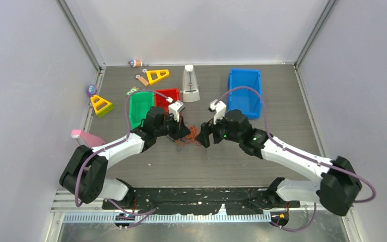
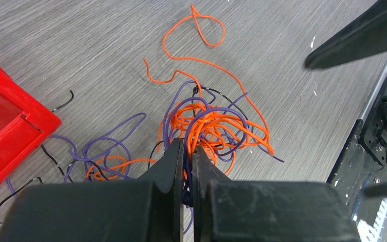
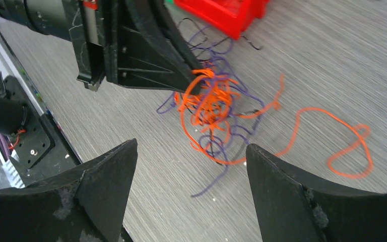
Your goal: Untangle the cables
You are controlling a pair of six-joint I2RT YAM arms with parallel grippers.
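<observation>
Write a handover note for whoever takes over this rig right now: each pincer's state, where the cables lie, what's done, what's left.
Left pincer: shut on strands of the cables, at the clump's edge.
Right pincer: open, empty, facing the clump without touching it.
Cables: clump held up in the left pincer, some strands on the table near the red bin; one orange strand trails free.
Done: little; the clump is knotted.
Left: separate the orange, purple and black strands.

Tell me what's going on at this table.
A tangle of orange, purple and black cables hangs from the left gripper, partly trailing on the table. The left gripper has its fingers closed on strands at the clump's edge. The right gripper hangs open facing the clump, holding nothing.
</observation>
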